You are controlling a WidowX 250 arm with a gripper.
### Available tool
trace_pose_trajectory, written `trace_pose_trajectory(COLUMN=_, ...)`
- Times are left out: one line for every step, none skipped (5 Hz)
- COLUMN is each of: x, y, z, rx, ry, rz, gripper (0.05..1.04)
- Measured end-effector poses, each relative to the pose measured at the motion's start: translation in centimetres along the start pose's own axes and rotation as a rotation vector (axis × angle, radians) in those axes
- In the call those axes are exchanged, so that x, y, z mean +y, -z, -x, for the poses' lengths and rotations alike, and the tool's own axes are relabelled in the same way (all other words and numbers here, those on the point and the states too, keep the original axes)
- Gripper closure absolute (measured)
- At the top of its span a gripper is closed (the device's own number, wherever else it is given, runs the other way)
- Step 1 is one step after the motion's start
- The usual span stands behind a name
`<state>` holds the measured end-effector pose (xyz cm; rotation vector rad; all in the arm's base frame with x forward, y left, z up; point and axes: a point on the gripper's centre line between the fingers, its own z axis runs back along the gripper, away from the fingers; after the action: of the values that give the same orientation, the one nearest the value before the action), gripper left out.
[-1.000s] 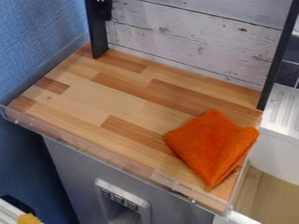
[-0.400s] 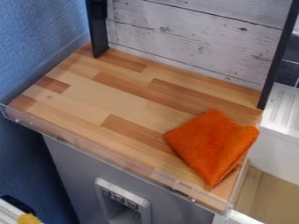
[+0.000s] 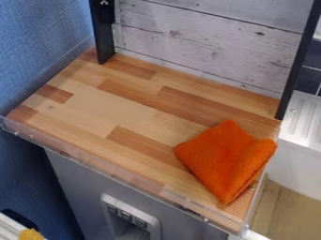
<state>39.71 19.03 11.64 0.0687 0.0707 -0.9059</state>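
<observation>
**Wood-block worktop [image 3: 113, 105]: orange cloth [image 3: 224, 161] at the front right**

Worktop surface: strips of light and reddish-brown wood. Background: whitewashed boards [image 3: 201, 40] with dark seams, set between a left black upright [image 3: 105, 49] and a right black upright [image 3: 298, 61]. Left boundary: blue textured wall [image 3: 41, 42].

Tool status: my gripper [image 3: 107, 11] is at the upper left, at the top edge of the view, against the left black upright. I cannot tell whether it is set wide or narrow, or whether it holds anything. It is well apart from the orange cloth.

Cloth status: the orange cloth lies on the worktop, folded over itself, with a ribbed weave. One corner points towards the boards, one towards the front edge. Its right-hand corner reaches the right edge of the worktop.

Adjacent parts: a clear rim [image 3: 103, 165] follows the front edge. Below it stands a grey cabinet [image 3: 72, 180] with a light grey panel [image 3: 156, 224] bearing a row of small square elements. To the right of the worktop is a white ribbed drainer [image 3: 305, 122], with dark tiles [image 3: 308, 79] behind it. A small yellow object [image 3: 30, 235] is at the lower left corner.
</observation>
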Motion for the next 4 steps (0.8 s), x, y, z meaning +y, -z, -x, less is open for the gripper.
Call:
trace_pose_trajectory(x=0.15, y=0.05, z=0.05, rx=-0.007, ry=-0.018, rz=-0.049, gripper=0.089)
trace_pose_trajectory(x=0.24, y=0.38, z=0.02, rx=-0.016, ry=-0.029, rz=-0.090, gripper=0.089)
trace_pose_trajectory(x=0.40, y=0.37, z=-0.48, rx=-0.056, ry=-0.034, rz=-0.127, gripper=0.088)
trace_pose_trajectory(x=0.36, y=0.45, z=-0.77, rx=-0.117, ry=-0.055, rz=-0.123, gripper=0.087)
